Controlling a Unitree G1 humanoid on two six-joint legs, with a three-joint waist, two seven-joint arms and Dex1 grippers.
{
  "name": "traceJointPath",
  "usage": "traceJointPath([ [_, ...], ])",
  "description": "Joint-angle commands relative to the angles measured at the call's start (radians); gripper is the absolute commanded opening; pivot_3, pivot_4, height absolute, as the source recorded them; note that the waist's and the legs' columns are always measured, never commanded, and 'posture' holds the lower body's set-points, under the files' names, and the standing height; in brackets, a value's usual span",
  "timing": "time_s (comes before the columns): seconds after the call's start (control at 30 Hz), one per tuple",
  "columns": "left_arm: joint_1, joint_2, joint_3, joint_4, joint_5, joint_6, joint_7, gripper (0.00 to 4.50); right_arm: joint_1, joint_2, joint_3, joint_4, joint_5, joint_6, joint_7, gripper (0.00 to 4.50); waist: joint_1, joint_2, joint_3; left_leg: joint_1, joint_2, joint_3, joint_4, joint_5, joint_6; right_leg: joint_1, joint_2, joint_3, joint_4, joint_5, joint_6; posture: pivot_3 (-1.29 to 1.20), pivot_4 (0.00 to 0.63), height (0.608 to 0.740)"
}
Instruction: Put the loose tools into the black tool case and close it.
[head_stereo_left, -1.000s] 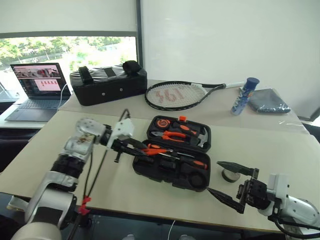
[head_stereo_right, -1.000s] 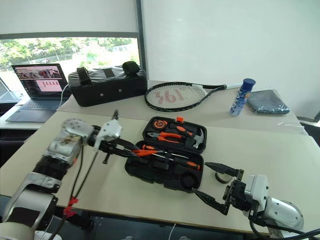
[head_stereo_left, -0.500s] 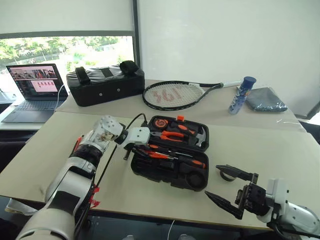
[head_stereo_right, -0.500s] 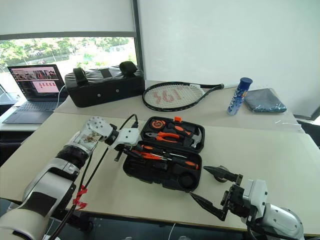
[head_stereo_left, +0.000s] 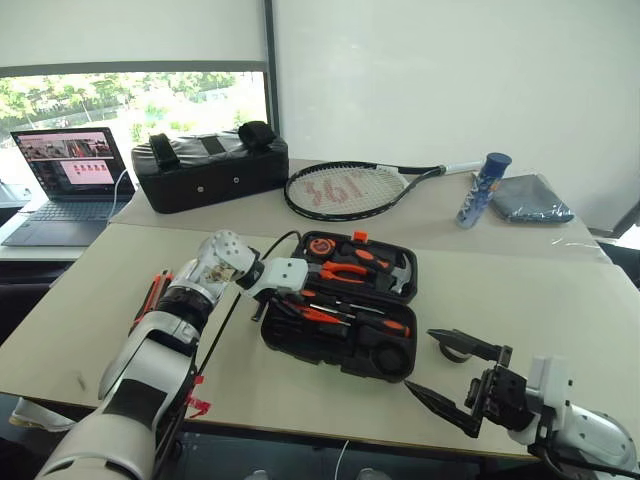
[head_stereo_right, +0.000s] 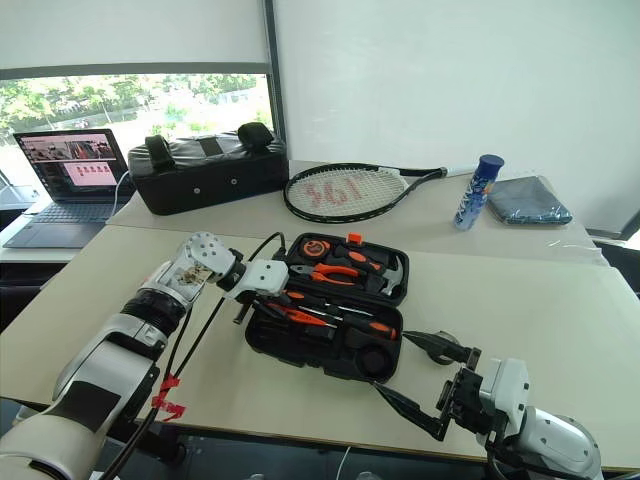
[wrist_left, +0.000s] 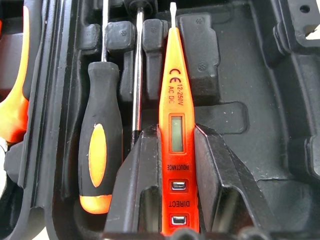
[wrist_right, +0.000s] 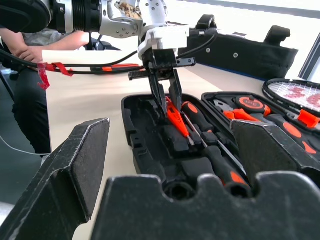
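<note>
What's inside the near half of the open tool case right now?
Tool case: two black-and-orange screwdrivers, plus the slim orange voltage tester gripped by the left gripper. Its fingers cover the slot beneath.

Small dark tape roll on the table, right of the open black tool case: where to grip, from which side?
Likely from above: one finger in the hole, one outside, pinching the ring wall. The small dark tape roll appears to lie flat on the beige table, leaving little side wall to clamp. The open right gripper is beside it.
</note>
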Motion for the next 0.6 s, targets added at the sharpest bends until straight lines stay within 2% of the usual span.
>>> traceJointPath([
  [0.03,-0.003,0.018,-0.024,-0.018,0.05,0.043,0.023,0.46,-0.014,-0.011,-0.002,-0.029,0.002,0.008,-0.012,4.5,-0.002,0.0,0.0,0.0,0.0,0.0,0.0,0.0,0.0,0.0,0.0,0.0,0.0,0.0,0.0,0.0,0.15,0.74],
  [0.23,0.01,0.029,-0.046,-0.066,0.072,0.094,-0.005,0.46,-0.019,-0.021,-0.005,-0.035,0.008,0.021,-0.014,4.5,-0.011,0.0,0.0,0.008,0.0,0.0,0.0,0.0,0.0,0.009,0.0,0.0,-0.001,0.0,0.001,0.0,0.15,0.74],
  [0.5,0.027,0.018,-0.024,-0.114,0.047,0.125,0.012,0.46,-0.025,-0.025,-0.007,-0.027,0.008,0.023,-0.011,4.5,-0.014,0.0,0.0,0.009,0.0,0.0,0.0,0.0,0.0,0.01,0.0,0.0,-0.001,-0.002,0.003,0.0,0.15,0.74],
  [0.57,0.021,0.012,-0.004,-0.114,0.021,0.101,0.017,1.47,-0.029,-0.025,-0.006,-0.023,0.008,0.023,-0.011,4.5,-0.013,0.0,0.0,0.009,0.0,0.0,0.0,0.0,0.0,0.01,0.0,0.0,-0.001,-0.002,0.003,0.0,0.15,0.74],
  [0.6,0.019,0.009,0.006,-0.118,0.006,0.106,0.011,1.71,-0.031,-0.025,-0.006,-0.021,0.008,0.023,-0.01,4.5,-0.013,0.0,0.0,0.009,0.0,0.0,0.0,0.0,0.0,0.01,0.0,0.0,-0.001,-0.002,0.003,0.0,0.15,0.74],
])
